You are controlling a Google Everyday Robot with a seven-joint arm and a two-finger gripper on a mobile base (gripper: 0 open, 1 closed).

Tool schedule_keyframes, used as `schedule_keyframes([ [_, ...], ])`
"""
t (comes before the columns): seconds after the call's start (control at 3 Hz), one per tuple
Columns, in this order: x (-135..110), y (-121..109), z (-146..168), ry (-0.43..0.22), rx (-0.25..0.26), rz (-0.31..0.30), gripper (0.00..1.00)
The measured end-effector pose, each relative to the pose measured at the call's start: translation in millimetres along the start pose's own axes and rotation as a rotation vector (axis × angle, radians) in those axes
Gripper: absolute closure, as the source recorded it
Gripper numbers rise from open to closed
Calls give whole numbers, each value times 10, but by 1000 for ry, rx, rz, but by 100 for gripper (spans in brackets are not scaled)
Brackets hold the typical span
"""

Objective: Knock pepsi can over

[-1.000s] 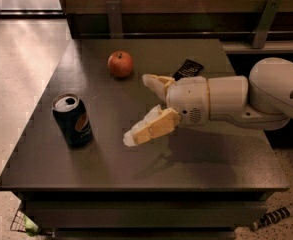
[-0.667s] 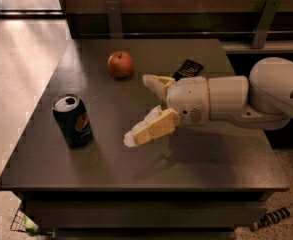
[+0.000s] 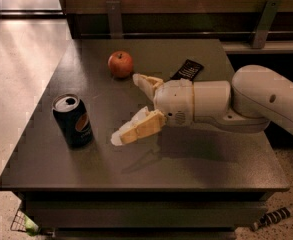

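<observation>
The pepsi can (image 3: 73, 120) stands upright near the front left of the dark table (image 3: 196, 164). It is dark blue with a silver top and a round orange logo. My gripper (image 3: 127, 108) reaches in from the right, above the table's middle, with its two pale fingers spread open and empty. The lower fingertip (image 3: 118, 137) is a short way right of the can and not touching it. The upper fingertip (image 3: 138, 79) points toward the apple.
A red apple (image 3: 120, 64) sits at the back of the table, left of centre. A flat black packet (image 3: 187, 70) lies behind my arm. The table's left and front edges drop to a pale floor. A wall rail runs behind.
The gripper has shifted slightly to the left, toward the can. The can, apple and packet have not moved.
</observation>
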State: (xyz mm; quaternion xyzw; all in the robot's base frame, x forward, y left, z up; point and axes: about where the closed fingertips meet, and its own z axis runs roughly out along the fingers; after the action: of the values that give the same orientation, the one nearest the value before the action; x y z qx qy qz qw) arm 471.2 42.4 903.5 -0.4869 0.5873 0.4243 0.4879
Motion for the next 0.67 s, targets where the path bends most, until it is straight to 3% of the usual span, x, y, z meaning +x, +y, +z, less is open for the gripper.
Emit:
schedule_keyframes([
  [0.67, -62, -81, 565, -63, -30, -107, 0],
])
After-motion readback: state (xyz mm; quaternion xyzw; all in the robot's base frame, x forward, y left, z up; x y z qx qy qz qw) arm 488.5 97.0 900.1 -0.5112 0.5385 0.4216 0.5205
